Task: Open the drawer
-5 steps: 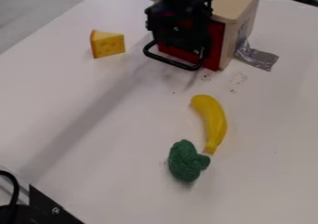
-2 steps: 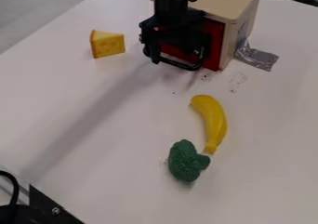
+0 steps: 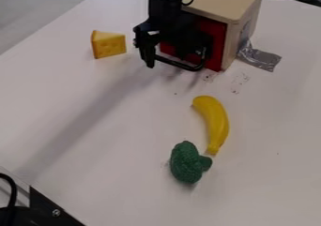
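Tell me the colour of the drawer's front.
The drawer's front is red, seen best in the camera view.

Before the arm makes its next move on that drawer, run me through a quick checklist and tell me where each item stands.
1. Drawer front flush with the wooden box: ok, looks shut.
2. Gripper engaged with the black handle: cannot tell.
3. Banana apart from handle: ok.
4. Broccoli apart from handle: ok.
5. Silver tape beside the box: ok.
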Available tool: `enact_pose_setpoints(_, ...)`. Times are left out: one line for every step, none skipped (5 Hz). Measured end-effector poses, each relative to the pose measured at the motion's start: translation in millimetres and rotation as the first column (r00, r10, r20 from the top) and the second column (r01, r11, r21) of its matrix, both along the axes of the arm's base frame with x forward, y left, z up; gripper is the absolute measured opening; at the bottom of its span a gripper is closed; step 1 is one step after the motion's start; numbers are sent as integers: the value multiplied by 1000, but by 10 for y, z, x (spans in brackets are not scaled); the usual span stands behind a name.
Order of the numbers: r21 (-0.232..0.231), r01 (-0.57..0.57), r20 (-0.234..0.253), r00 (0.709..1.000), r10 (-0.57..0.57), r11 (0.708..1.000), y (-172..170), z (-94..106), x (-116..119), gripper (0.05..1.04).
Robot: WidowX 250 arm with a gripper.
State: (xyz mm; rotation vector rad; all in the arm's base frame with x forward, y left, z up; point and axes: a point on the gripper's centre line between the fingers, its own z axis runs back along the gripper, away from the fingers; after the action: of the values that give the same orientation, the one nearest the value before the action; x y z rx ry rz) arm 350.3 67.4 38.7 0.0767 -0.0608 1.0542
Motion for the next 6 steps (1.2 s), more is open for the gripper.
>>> enact_pose_setpoints(-3,-17,-17,1000,17,1000,56,-63,-26,999)
enact_pose_setpoints(-3,-26,-52,998,26,1000,81,-184,-59,999)
enact_pose_setpoints(2,-35,-65,997,35,999,100,-259,-70,967)
enact_pose_setpoints(4,-41,-50,998,42,999,110,-260,-48,682)
enact_pose_setpoints(3,-58,-49,997,58,998,103,-280,-68,420)
enact_pose_setpoints(2,-55,-48,997,55,998,79,-311,-163,408)
